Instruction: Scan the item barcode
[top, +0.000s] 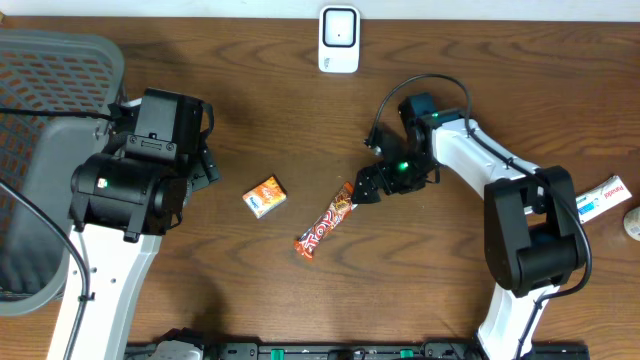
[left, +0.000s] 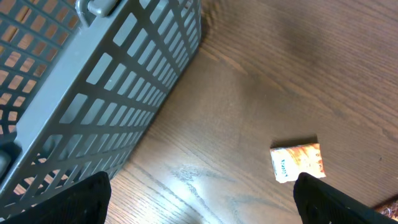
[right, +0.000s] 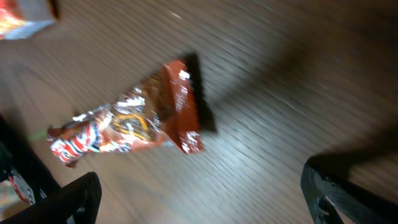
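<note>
Dark brown wood grain covers the table (top: 300, 120), seen from above, with 2 white and black robot arms rising from its near edge.

Nearest the middle lies the candy bar (top: 325, 228), a long red, orange and white wrapper set on a diagonal, flat on the wood. Its far end sits right at the tip of the right gripper (top: 362, 190). The right wrist camera shows that gripper's 2 dark fingers (right: 81, 196) spread wide with bare wood between them. The bar lies beyond them, not clamped.

Just left of the bar, apart from it, is a small orange packet (top: 265, 196).

The left gripper (left: 202, 180) is hidden under its own arm from above. Its wrist camera shows both fingers (left: 81, 199) wide apart and holding nothing, with the orange packet on the wood ahead to its right.

A grey slatted basket (top: 60, 60) fills the left side, close against the left arm.

At the right edge lie a white box with coloured print (top: 603, 196) and a pale round object (top: 633, 224), cut off by the frame.

Farthest away, at the back edge, stands the white scanner (top: 339, 40), well apart from the bar, with nothing between them.
</note>
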